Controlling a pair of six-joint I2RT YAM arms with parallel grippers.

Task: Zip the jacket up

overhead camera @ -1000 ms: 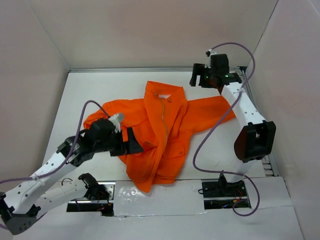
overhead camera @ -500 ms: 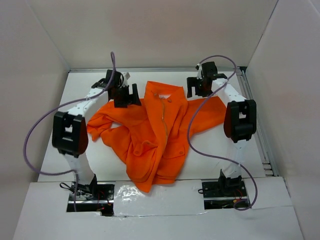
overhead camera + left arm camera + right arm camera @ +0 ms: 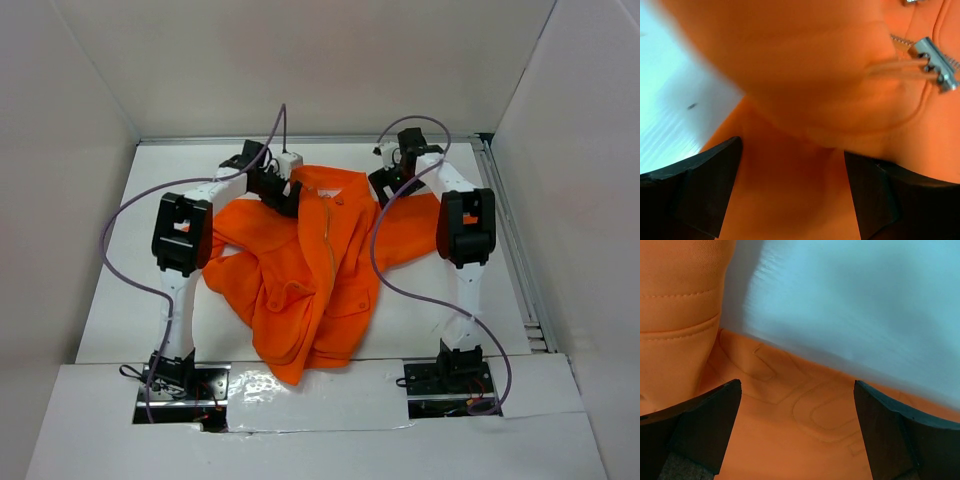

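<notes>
The bright orange jacket (image 3: 320, 260) lies front up and rumpled in the middle of the white table, collar at the far end. Its zipper (image 3: 328, 235) runs down the centre. My left gripper (image 3: 284, 196) sits low over the shoulder just left of the collar, open, with orange fabric (image 3: 790, 100) under and between its fingers (image 3: 700, 190). The metal zipper slider (image 3: 936, 64) shows at the upper right of the left wrist view. My right gripper (image 3: 384, 190) stands open over the shoulder to the right of the collar, stitched orange fabric (image 3: 805, 410) spanning the gap between its fingers (image 3: 890, 435).
White walls enclose the table (image 3: 140, 270) on the left, far and right sides. A metal rail (image 3: 510, 240) runs along the right edge. Purple cables (image 3: 130, 230) loop from both arms above the jacket's sleeves. Bare table (image 3: 865, 305) shows beyond the right shoulder.
The left arm has swung from the near left of the table to the jacket's left shoulder by the collar. The right gripper has come down and inward onto the right shoulder.
</notes>
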